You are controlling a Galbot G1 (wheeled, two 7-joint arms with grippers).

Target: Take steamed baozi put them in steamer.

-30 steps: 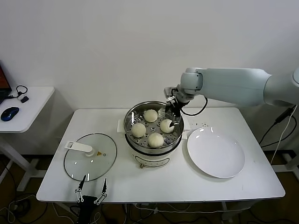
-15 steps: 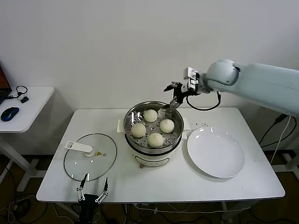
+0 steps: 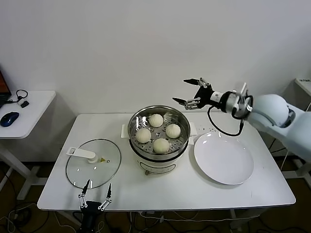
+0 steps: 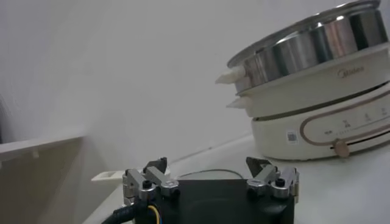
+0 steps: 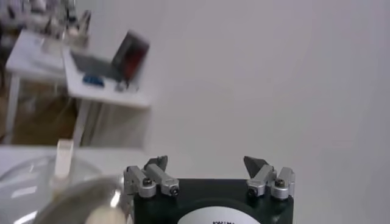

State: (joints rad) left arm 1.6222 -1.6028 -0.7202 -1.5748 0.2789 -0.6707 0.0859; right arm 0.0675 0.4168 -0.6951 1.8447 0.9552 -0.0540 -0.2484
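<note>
Several white baozi lie on the perforated tray inside the steel steamer (image 3: 137,125) at the table's middle, among them one at the back (image 3: 156,120), one on the right (image 3: 173,130) and one at the front (image 3: 161,145). My right gripper (image 3: 181,90) is open and empty. It hangs in the air above and to the right of the steamer, clear of its rim. My left gripper (image 3: 97,188) is open and empty, low at the table's front edge, in front of the glass lid. The left wrist view shows the steamer's side (image 4: 317,79) beyond the open left gripper (image 4: 210,164). The right wrist view shows the open right gripper (image 5: 206,163).
An empty white plate (image 3: 223,158) lies right of the steamer. The glass lid (image 3: 94,162) with a white handle lies left of it. A side table (image 3: 34,104) with a blue mouse (image 3: 10,118) stands at the far left. A white wall is behind.
My right gripper has risen out of the steamer and drawn back up and to the right, empty, leaving the baozi on the tray. The left arm has not moved.
</note>
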